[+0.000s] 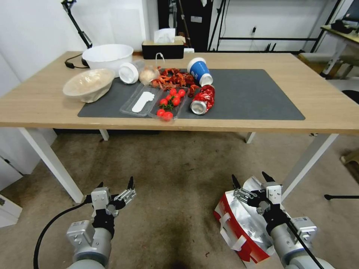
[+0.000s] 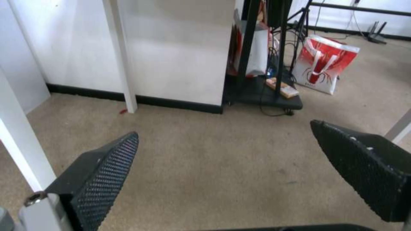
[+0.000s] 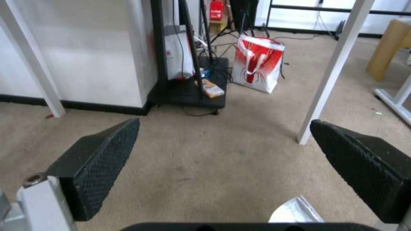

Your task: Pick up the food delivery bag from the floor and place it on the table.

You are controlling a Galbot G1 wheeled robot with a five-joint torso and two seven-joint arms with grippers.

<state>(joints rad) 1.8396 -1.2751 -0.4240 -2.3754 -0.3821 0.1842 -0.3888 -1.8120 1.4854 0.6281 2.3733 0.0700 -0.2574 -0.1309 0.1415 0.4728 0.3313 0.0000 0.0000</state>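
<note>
Your right gripper (image 1: 251, 180) hangs released over the red-and-white, foil-lined bag (image 1: 239, 228) on the floor (image 1: 175, 179); right wrist view catches just its foil edge. Left gripper (image 1: 115, 184) released too.

Bare floor (image 1: 175, 175) ahead; table (image 1: 45, 101) left half cluttered, right clear.
</note>
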